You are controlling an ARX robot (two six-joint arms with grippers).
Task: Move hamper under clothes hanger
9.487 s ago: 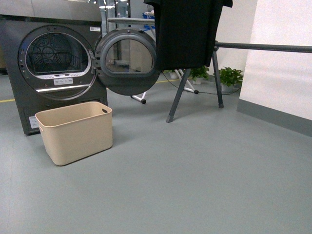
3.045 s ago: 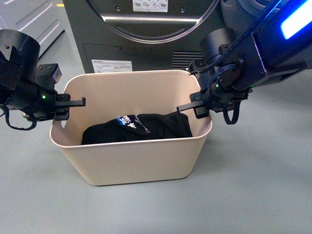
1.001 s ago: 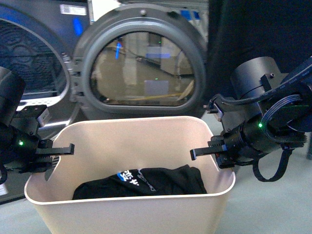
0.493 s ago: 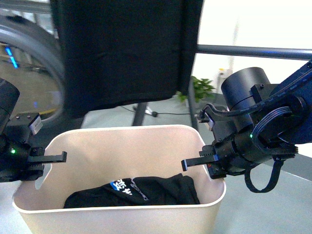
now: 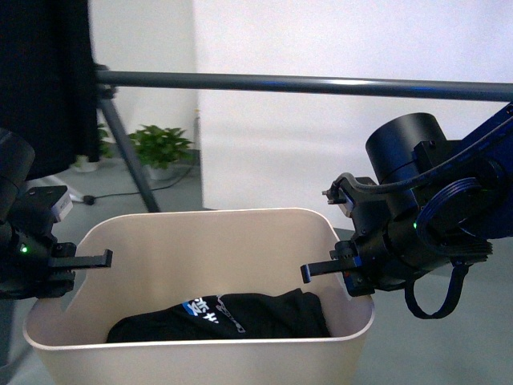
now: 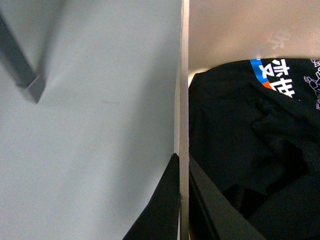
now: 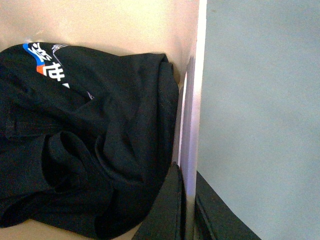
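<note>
The beige hamper (image 5: pixel 208 253) hangs low in the front view, held between both arms, with a black printed garment (image 5: pixel 224 314) lying in its bottom. My left gripper (image 5: pixel 84 261) is shut on the hamper's left wall. My right gripper (image 5: pixel 329 270) is shut on its right wall. In the left wrist view the left gripper (image 6: pixel 182 167) pinches the thin wall (image 6: pixel 183 75). The right wrist view has the right gripper (image 7: pixel 186 174) clamped on the wall (image 7: pixel 197 75) beside the garment (image 7: pixel 90 140). The clothes hanger's dark bar (image 5: pixel 304 83) runs across above the hamper.
A splayed rack leg (image 5: pixel 128 164) drops at the left, and its foot (image 6: pixel 22 70) rests on the grey floor near the hamper. A black garment (image 5: pixel 40 80) hangs at the far left. A potted plant (image 5: pixel 160 144) and a white wall (image 5: pixel 345 152) stand behind.
The view has swung right: the dryer door is gone, the hanging black garment slid to the far left, and the bar now spans above the hamper. Both grippers kept their hold.
</note>
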